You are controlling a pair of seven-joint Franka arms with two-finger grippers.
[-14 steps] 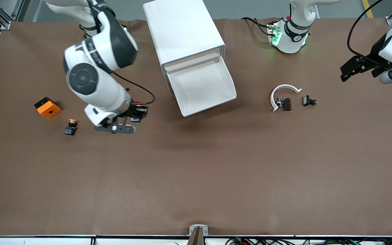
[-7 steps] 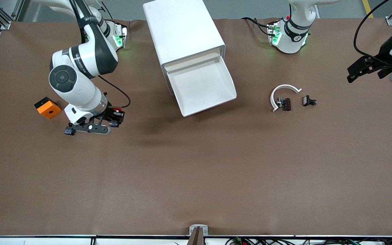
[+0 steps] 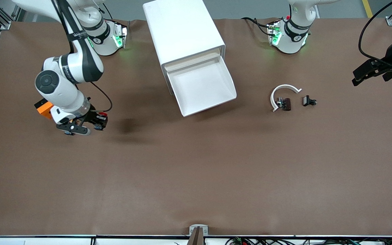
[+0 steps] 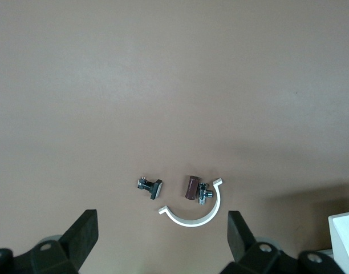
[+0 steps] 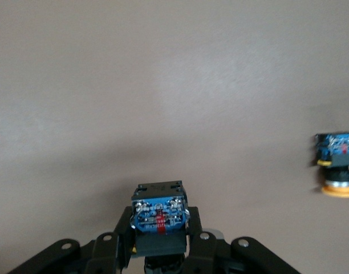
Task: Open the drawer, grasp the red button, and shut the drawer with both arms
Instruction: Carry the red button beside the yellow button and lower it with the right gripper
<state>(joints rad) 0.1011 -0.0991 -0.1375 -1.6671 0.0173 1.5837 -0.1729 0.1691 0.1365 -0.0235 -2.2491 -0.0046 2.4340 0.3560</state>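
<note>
The drawer (image 3: 201, 86) stands pulled out of the white cabinet (image 3: 182, 30), and its tray looks empty. My right gripper (image 3: 98, 121) is shut on the button (image 3: 103, 116), whose red cap shows in the front view. It holds the button above the table near the orange cube (image 3: 43, 106). In the right wrist view the button's black body and blue base (image 5: 160, 216) sit between the closed jaws of the right gripper (image 5: 160, 242). My left gripper (image 3: 361, 75) is open and empty, in the air at the left arm's end of the table; it also shows in the left wrist view (image 4: 161, 240).
A like button with an orange-yellow cap (image 5: 337, 168) lies on the table close to my right hand. A white C-shaped clip (image 3: 284, 90), a brown part (image 3: 286, 103) and a small black part (image 3: 309, 101) lie between the drawer and my left gripper.
My right arm has carried the button away from the drawer toward the right arm's end of the table, over the orange-yellow button. My left gripper drifted farther toward the table's end.
</note>
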